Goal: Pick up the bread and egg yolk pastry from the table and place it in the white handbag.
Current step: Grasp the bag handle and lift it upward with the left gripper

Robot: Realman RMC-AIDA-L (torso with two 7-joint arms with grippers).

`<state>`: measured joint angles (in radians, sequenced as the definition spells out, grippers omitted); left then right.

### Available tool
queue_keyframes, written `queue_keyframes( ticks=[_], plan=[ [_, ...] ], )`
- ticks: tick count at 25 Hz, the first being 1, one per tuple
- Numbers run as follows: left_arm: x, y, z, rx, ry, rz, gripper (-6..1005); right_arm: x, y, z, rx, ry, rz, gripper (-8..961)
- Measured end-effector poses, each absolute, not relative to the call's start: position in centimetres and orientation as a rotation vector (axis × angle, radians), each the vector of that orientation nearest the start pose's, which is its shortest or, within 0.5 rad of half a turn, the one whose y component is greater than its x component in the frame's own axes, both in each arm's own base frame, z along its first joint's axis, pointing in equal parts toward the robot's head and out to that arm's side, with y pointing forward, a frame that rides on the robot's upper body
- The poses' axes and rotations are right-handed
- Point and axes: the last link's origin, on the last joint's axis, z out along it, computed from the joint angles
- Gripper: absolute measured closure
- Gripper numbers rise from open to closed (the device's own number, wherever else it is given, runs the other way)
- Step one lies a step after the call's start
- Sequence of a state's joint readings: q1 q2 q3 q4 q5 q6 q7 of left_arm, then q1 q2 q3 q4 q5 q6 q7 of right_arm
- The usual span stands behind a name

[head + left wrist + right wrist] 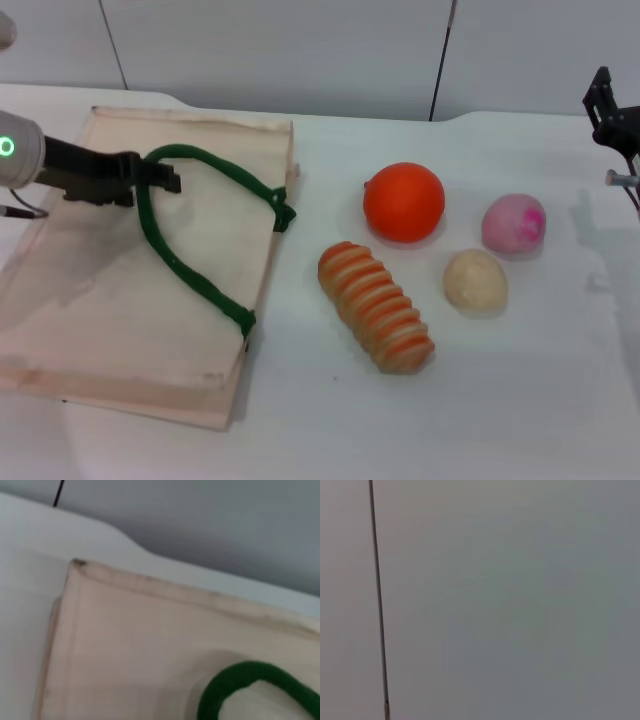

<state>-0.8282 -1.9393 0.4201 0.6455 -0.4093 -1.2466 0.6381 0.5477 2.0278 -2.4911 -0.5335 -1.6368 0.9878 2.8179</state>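
The bread [376, 306], a ridged loaf striped orange and cream, lies on the table's middle. To its right sits the egg yolk pastry [475, 280], a small pale beige ball. The white handbag [100, 290] lies flat on the left, and its green strap handle [190, 270] loops up to my left gripper [152, 182], which is shut on the strap above the bag. The left wrist view shows the handbag's cloth [140, 645] and a bend of the handle [235, 680]. My right gripper [605, 108] hangs at the far right edge, well away from the food.
A smooth orange ball [403, 202] sits just behind the bread, and a pink ball [513, 223] behind the pastry. The white table's far edge meets a grey wall. The right wrist view shows only that wall.
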Motion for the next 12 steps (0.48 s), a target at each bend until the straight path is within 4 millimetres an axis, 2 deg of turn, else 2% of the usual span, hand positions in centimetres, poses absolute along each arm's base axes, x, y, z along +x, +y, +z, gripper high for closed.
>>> queue_keyframes(
  ticks=[4,12],
  plan=[
    [-29.34,42.26,6.95,-1.971,-1.702,-0.137,197,26.68,38.37,-2.54,-1.462,0.612,0.648,222],
    [-29.03,43.19,6.49,-1.979,-1.636,-0.172,203,26.40,38.46,-2.62,-1.463,0.615,0.657,222]
  ],
)
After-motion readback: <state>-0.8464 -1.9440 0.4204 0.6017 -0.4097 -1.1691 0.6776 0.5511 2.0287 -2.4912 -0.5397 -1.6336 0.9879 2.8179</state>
